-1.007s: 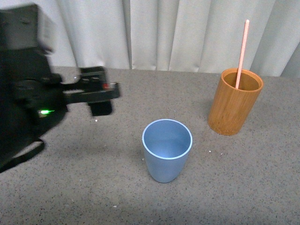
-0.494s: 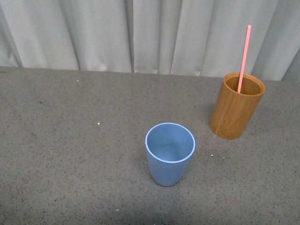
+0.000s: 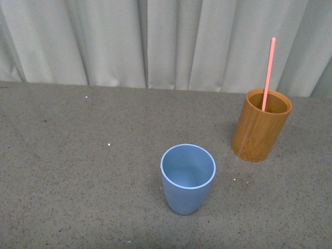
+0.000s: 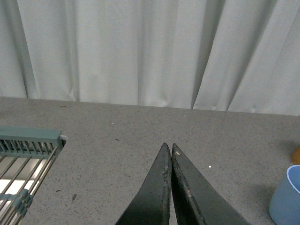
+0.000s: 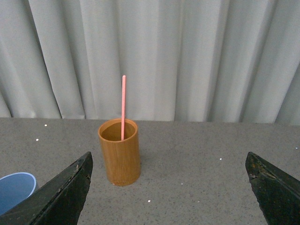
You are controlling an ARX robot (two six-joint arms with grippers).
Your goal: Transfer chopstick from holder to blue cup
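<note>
text: none readable | labels: none | brands: none | numbers: none

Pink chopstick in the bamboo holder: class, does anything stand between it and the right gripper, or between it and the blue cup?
Nothing visible does. The thin pink chopstick rises from the round bamboo holder ahead of the wide-open right gripper, with only bare grey table between. Holder and blue cup stand apart, nothing between them.

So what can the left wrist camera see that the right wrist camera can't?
Only the left wrist view: a wire rack and the shut left gripper. Only the right wrist view: the pink chopstick standing in the wooden holder, and the open right gripper. Both: the blue cup, the grey table and the white curtain.
</note>
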